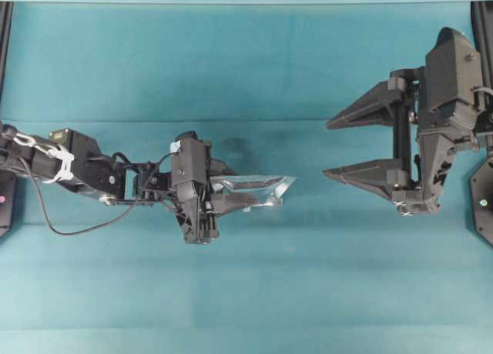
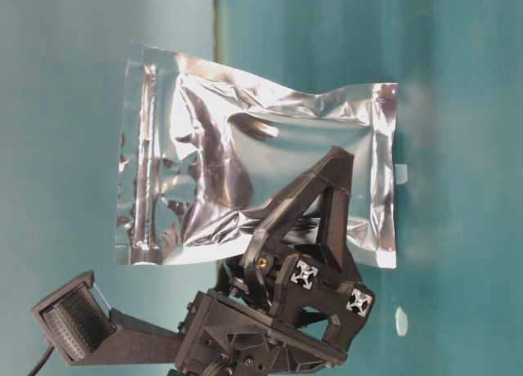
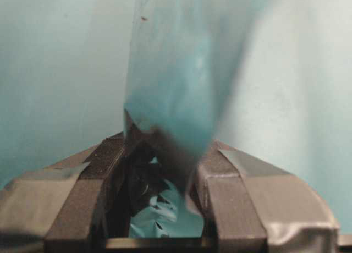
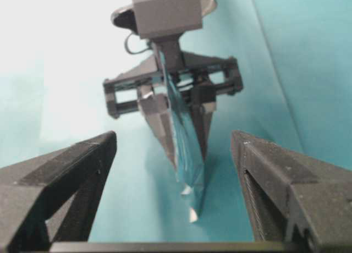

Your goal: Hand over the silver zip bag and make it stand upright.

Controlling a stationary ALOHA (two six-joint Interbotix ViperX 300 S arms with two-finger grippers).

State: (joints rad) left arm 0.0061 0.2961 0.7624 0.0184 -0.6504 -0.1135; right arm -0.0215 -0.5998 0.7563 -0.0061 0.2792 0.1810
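Note:
The silver zip bag [image 1: 262,188] is a crinkled foil pouch held upright with its bottom edge down at the teal table. My left gripper [image 1: 229,191] is shut on its left end. In the table-level view one black finger [image 2: 315,200] lies across the bag's shiny face [image 2: 245,147]. The left wrist view shows the bag [image 3: 181,71] pinched between the taped fingers [image 3: 231,192]. My right gripper [image 1: 326,148] stands wide open a short way right of the bag's free end, apart from it. From the right wrist view the bag [image 4: 187,154] is edge-on, centred ahead of the right gripper [image 4: 173,137].
Teal cloth covers the table [image 1: 246,292]. A tiny white scrap [image 2: 400,320] shows beside the left gripper's body in the table-level view. Black frame posts stand at the far left edge [image 1: 5,31] and far right edge [image 1: 484,23].

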